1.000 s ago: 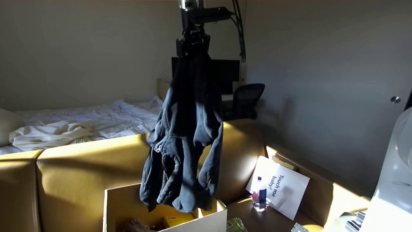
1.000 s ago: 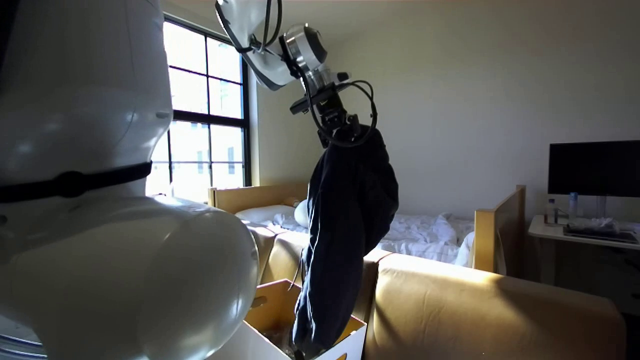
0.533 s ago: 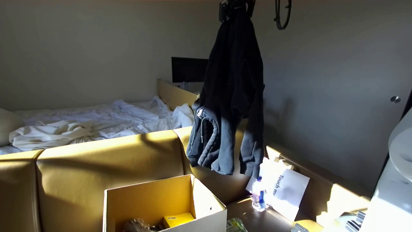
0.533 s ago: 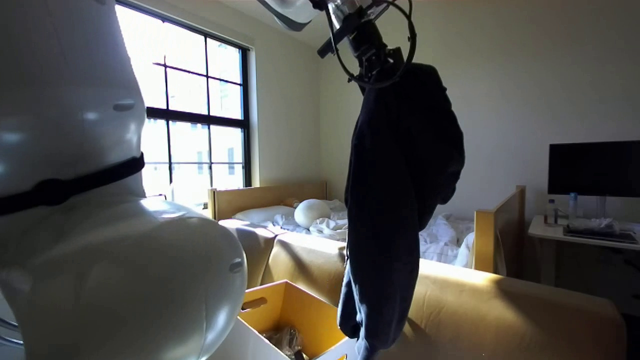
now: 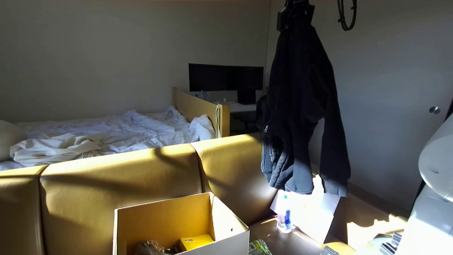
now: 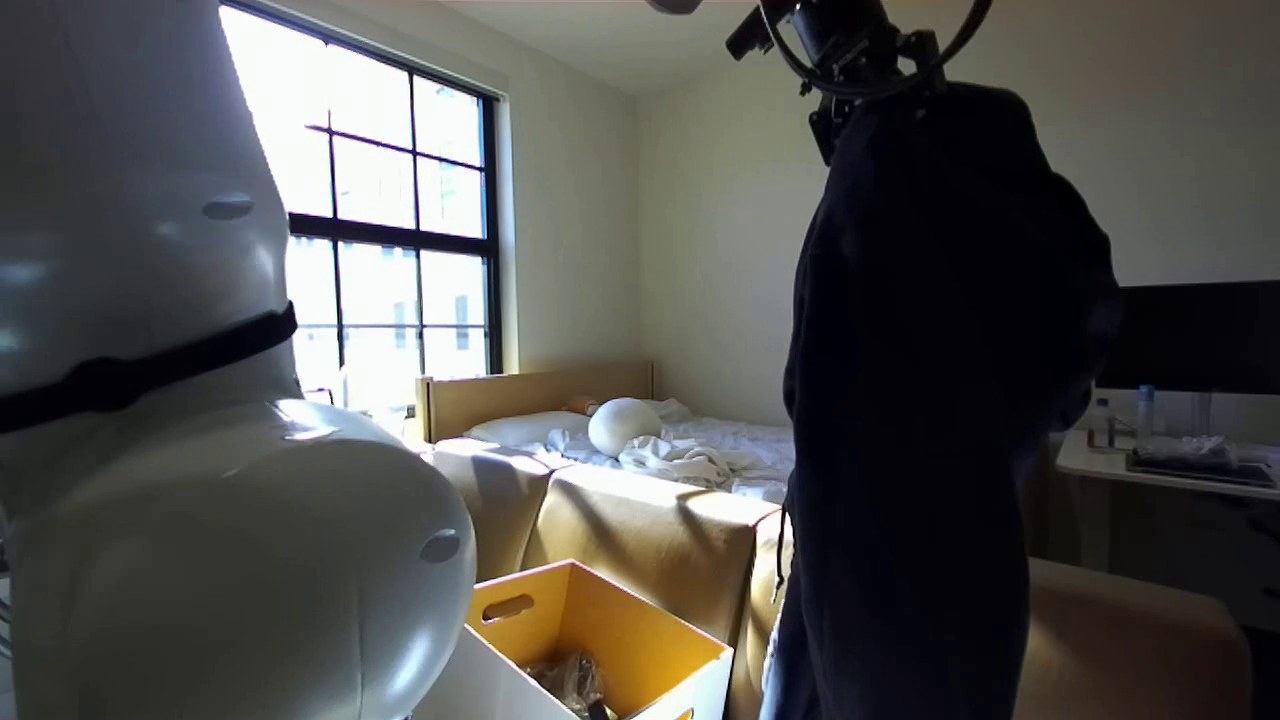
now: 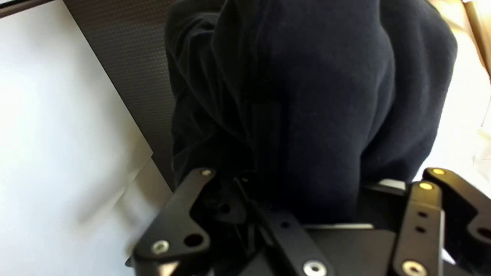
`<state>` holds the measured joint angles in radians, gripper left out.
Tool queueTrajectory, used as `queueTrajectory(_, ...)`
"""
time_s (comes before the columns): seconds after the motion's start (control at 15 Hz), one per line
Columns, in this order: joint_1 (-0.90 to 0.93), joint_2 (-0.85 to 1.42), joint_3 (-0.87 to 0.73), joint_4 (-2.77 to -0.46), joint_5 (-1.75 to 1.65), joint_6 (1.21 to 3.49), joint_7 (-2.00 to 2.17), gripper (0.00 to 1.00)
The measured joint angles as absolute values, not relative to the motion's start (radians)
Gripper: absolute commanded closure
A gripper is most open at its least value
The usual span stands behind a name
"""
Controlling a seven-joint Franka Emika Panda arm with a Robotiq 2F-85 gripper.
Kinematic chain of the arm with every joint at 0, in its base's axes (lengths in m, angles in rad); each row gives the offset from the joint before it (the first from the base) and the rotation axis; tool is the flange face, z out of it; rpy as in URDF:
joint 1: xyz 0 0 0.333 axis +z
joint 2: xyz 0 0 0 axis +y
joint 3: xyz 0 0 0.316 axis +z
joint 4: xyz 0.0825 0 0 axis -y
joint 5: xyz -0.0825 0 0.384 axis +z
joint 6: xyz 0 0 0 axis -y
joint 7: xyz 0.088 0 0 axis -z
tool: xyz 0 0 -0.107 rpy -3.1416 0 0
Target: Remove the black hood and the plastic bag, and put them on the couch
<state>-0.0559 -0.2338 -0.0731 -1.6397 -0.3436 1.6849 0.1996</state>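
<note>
Hood (image 5: 302, 102) hangs in the air, pinched at its top by the claw (image 5: 296, 21); in an exterior view it is at two o'clock. Left to right there: at nine o'clock, rumpled white sheets (image 5: 116, 131) on the bed (image 5: 199, 107); below them the couch (image 5: 120, 184), its back spanning eight o'clock to five. At seven o'clock is the box (image 5: 230, 244); in it lie the bag (image 5: 150, 247), clear and crumpled, and a yellow carton (image 5: 196, 242) at the bag's three o'clock. At twelve o'clock is a monitor (image 5: 226, 78). At five o'clock a bottle (image 5: 284, 217) stands upright on the couch, with a paper (image 5: 320, 217) just beside it. The hood's lower edge overlaps the paper in this view; whether they touch, I cannot tell. Past three o'clock is the white arm (image 5: 433, 219).

In an exterior view the arm fills nine o'clock, the window (image 6: 378, 185) shows at ten, the box is at six and the hood at three, its lower end cut off by the frame. In the wrist view the hood fills the middle up to twelve o'clock, gathered into the claw at six
</note>
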Motion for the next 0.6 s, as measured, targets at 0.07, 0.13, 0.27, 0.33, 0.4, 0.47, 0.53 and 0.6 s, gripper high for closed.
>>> queueTrajectory(0.07, -0.057, -0.217, -0.076, -1.676, -0.342, 1.739, 0.204, 0.95)
queueTrajectory(0.13, -0.057, -0.202, -0.076, -1.721, -0.332, 1.817, 0.211, 0.96)
queueTrajectory(0.27, -0.049, -0.182, -0.071, -1.833, -0.267, 1.981, 0.212, 0.95)
queueTrajectory(0.33, -0.041, -0.180, -0.064, -1.900, -0.229, 2.062, 0.209, 0.95)
queueTrajectory(0.4, -0.029, -0.179, -0.057, -1.970, -0.188, 2.133, 0.201, 0.95)
queueTrajectory(0.47, -0.015, -0.177, -0.049, -2.039, -0.148, 2.195, 0.188, 0.96)
queueTrajectory(0.53, -0.001, -0.174, -0.039, -2.101, -0.117, 2.249, 0.177, 0.96)
queueTrajectory(0.6, 0.010, -0.167, -0.028, -2.157, -0.103, 2.298, 0.176, 0.96)
